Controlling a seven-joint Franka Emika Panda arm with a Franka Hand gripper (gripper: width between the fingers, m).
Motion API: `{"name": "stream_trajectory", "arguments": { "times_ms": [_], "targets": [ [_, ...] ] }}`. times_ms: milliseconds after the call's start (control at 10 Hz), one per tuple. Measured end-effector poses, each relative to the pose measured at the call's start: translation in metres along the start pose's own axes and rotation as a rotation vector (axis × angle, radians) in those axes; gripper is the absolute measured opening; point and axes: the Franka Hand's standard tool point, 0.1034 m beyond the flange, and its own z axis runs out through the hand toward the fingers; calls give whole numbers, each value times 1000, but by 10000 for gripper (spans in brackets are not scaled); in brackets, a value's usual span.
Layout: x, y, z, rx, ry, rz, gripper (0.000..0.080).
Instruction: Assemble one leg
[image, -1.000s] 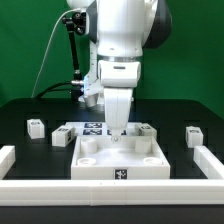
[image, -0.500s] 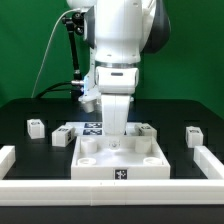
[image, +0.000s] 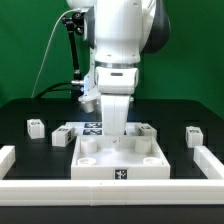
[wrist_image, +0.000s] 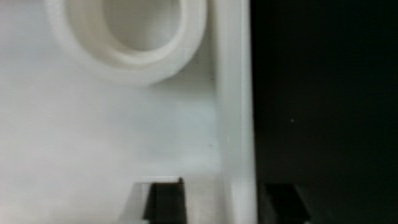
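Past the white front rail (image: 60, 186), the smooth recessed tray (image: 100, 165) with its round socket (wrist_image: 128, 40) has the jaws astride its far rim, grip impossible to tell, while one blocky leg (image: 37, 127) lies loose on open black desk (image: 15, 112) at the exterior view's left, another leg (image: 192, 136) at its right, and the marker board (image: 92, 127) is half hidden behind the arm.

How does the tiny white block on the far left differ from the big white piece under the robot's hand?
Size: the leg is far smaller than the tray-like piece. Shape: the leg is a blocky post; the tray-like piece is wide and recessed, with round sockets. Place: the leg sits alone on the black table; the tray-like piece is under the hand. Both are white and carry a black-and-white tag.
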Motion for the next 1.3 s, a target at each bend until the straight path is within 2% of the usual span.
{"name": "stream_trajectory", "arguments": {
  "times_ms": [100,800,1000,1200,1300],
  "targets": [
    [0,0,0,-1,0,1,57],
    [3,1,0,-4,3,-10,57],
    [20,6,0,-9,13,-23,57],
    [48,20,-2,-29,26,-22,57],
    [56,27,-3,-38,31,-30,57]
  ]
}}
